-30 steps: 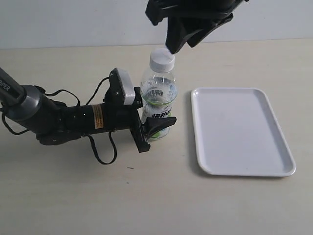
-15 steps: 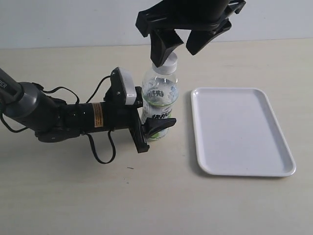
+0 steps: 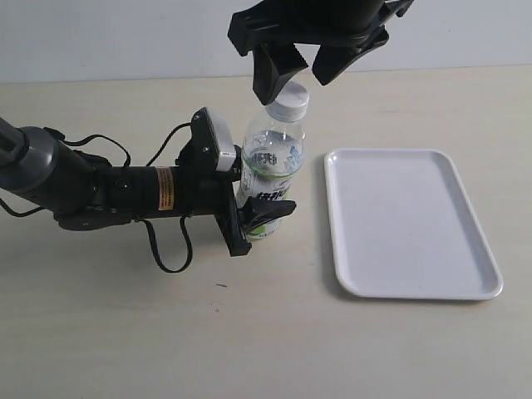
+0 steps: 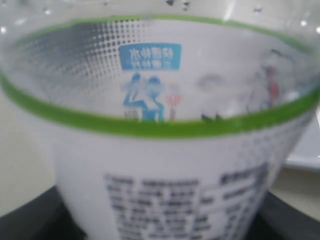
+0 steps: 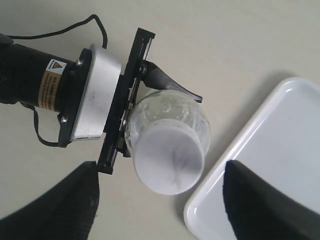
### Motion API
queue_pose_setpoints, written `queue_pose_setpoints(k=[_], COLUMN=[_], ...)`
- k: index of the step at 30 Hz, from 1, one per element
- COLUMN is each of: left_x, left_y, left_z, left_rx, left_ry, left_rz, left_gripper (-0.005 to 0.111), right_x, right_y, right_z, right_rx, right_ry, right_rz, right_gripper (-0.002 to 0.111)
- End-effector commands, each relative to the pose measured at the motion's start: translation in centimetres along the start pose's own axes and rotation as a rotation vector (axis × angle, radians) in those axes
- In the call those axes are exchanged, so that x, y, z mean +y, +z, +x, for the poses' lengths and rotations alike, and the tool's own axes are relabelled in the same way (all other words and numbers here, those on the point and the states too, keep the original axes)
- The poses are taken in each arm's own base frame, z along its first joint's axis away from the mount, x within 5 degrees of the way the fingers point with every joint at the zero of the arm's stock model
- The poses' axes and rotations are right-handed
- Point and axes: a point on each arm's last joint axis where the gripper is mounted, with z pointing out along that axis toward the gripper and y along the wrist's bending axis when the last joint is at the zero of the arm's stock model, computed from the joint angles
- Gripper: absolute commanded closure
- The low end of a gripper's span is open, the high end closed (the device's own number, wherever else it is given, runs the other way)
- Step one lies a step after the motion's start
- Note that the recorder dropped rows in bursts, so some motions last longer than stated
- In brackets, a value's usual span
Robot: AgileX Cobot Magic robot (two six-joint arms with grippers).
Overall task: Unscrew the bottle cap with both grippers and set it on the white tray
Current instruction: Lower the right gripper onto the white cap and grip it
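Observation:
The bottle stands on the table, leaning a little to the right at the top, with the white bottle cap on its neck. My left gripper lies sideways and is shut on the bottle's lower labelled part. The label fills the left wrist view. My right gripper hangs open over the cap, one finger on each side and apart from it. From above, the cap sits between the two dark fingertips. The white tray lies flat to the right of the bottle.
The left arm's black body with orange label and looped cables stretches across the table on the left. The tray's near corner lies close beside the bottle. A pale wall runs behind the table.
My right gripper has come down from above and spread its fingers around the cap. The bottle's top has tipped slightly to the right, and the left arm has shifted a little.

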Motion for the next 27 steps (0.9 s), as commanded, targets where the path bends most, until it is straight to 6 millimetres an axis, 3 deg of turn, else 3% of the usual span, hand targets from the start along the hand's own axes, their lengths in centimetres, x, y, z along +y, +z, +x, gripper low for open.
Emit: queue_pose_setpoints(k=[1, 6, 14, 21, 27], left_x=[-0.2, -0.2, -0.2, -0.3, -0.3], left_y=[0.1, 0.1, 0.1, 0.1, 0.1], left_z=[0.0, 0.0, 0.0, 0.0, 0.0], left_rx=[0.033, 0.033, 0.033, 0.034, 0.035], left_ry=[0.013, 0.015, 0.015, 0.016, 0.018], left_rz=[0.015, 0.017, 0.017, 0.019, 0.023], left_gripper=[0.106, 0.106, 0.106, 0.106, 0.106], right_x=[0.0, -0.1, -0.1, -0.1, 0.0], right_y=[0.3, 1.8, 1.9, 1.9, 1.9], right_z=[-0.3, -0.5, -0.5, -0.5, -0.4], right_rx=[-0.007, 0.024, 0.026, 0.031, 0.037], right_ry=[-0.029, -0.031, -0.031, -0.031, -0.024], right_rz=[0.007, -0.002, 0.002, 0.002, -0.014], right_gripper=[0.042, 0.042, 0.047, 0.074, 0.108])
